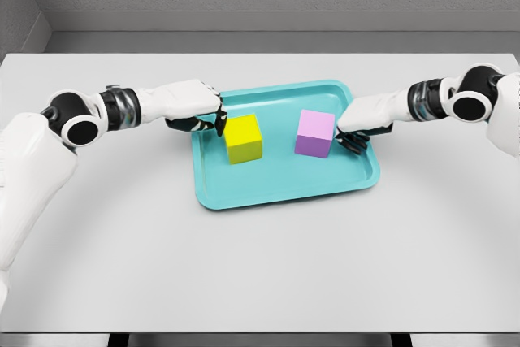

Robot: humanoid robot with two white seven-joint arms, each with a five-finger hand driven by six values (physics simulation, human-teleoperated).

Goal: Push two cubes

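Note:
A yellow cube (244,138) stands on the left half of a teal tray (284,180), and a pink cube (315,133) stands on the right half. My left hand (213,119) reaches in from the left, its dark fingertips curled against the yellow cube's left side. From the right, my right hand (351,140) comes over the tray's rim with curled fingers touching the pink cube's right side. Neither hand grasps a cube. A gap of tray floor separates the two cubes.
The tray lies in the middle of a light grey table (260,274). A grey wall rises behind the table's far edge.

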